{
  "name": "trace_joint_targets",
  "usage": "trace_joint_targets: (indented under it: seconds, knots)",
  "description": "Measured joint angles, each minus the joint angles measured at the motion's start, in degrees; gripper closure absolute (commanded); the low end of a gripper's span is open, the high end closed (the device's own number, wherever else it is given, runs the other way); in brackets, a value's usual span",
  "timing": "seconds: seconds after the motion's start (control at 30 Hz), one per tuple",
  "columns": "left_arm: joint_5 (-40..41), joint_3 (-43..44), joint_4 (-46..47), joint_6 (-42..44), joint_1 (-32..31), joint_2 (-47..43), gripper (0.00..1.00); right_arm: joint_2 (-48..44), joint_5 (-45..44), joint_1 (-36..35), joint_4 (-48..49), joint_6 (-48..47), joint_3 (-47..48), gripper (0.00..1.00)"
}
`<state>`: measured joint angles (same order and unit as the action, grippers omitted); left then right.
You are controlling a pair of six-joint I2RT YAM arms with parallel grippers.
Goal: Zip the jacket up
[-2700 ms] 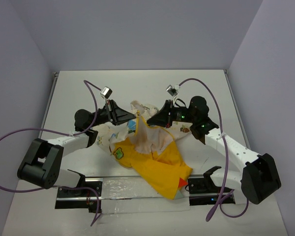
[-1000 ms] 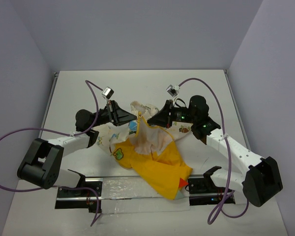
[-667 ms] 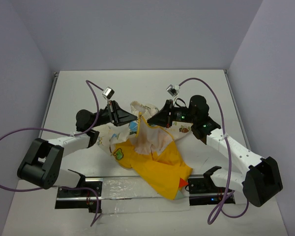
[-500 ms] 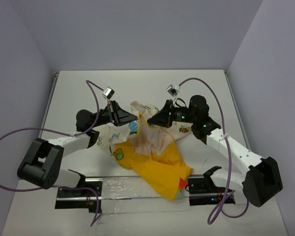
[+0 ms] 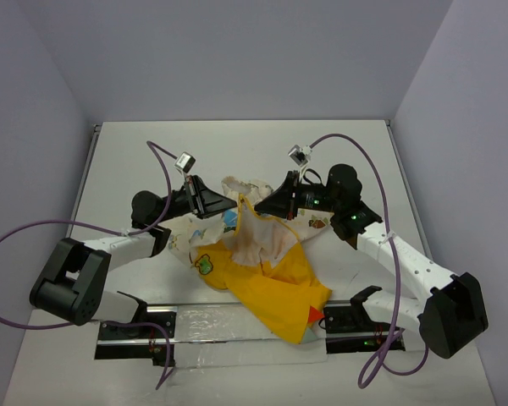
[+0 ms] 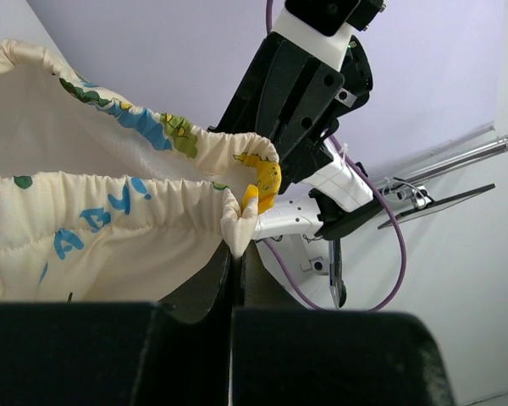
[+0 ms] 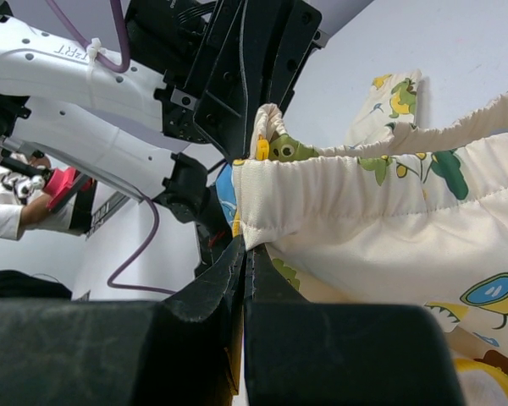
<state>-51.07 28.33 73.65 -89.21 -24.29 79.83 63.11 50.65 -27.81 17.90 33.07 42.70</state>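
Top view: the jacket lies crumpled in the middle of the table. It's wide open with the lining showing, so it looks like zero zipping is done yet. Both arms reach inward, with the left gripper and right gripper raised close together over its far end.

Left wrist: fingers pinched shut on the gathered cream hem.

Right wrist: same deal, clamped on the hem.

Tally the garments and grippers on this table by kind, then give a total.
Jacket: 1, the jacket
Grippers: 2, left gripper and right gripper, each shut on the jacket's cream hem
Total: 3
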Motion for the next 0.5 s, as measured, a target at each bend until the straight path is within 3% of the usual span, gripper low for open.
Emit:
trace_joint_targets:
  seconds: [0.5]
  knots:
    - [0.72,-1.36,0.07,1.05,0.02,-0.15,1.0,-0.81,0.29,1.46,3.51,3.08,-3.16,1.0]
